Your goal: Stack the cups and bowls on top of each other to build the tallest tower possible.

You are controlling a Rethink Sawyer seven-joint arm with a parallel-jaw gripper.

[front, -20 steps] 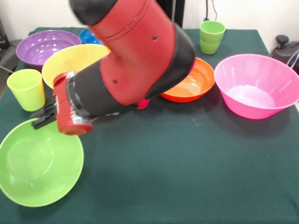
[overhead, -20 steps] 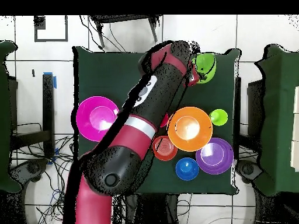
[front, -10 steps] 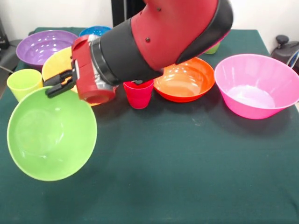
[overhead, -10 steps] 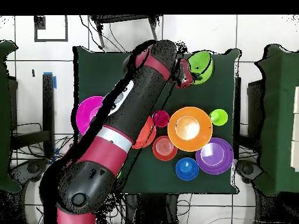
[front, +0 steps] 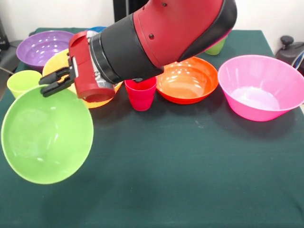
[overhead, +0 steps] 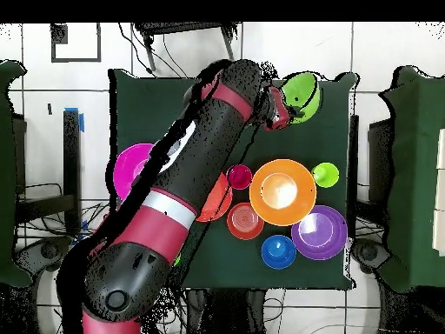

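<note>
My gripper [front: 53,81] is shut on the rim of the lime green bowl [front: 46,134]. It holds the bowl off the table at the front left, tilted with its opening toward the camera. In the overhead view the gripper [overhead: 287,103] and the lime green bowl [overhead: 301,96] are at the table's far right corner. The large pink bowl [front: 261,88] stands upright at the right, and the medium orange bowl [front: 187,80] beside it. The red-pink cup [front: 141,93] stands under my arm. No tower shows in either view.
The yellow-orange bowl [front: 56,64], purple bowl [front: 40,45] and a light green cup [front: 20,81] stand at the back left. The second green cup [front: 217,47] peeks from behind my arm. Overhead, the blue bowl [overhead: 279,250] and small dark orange bowl [overhead: 246,221] sit near my base.
The lime green bowl has come up off the table in my gripper and tipped to face the camera. In the last half second it moved slightly left and nearer the camera.
</note>
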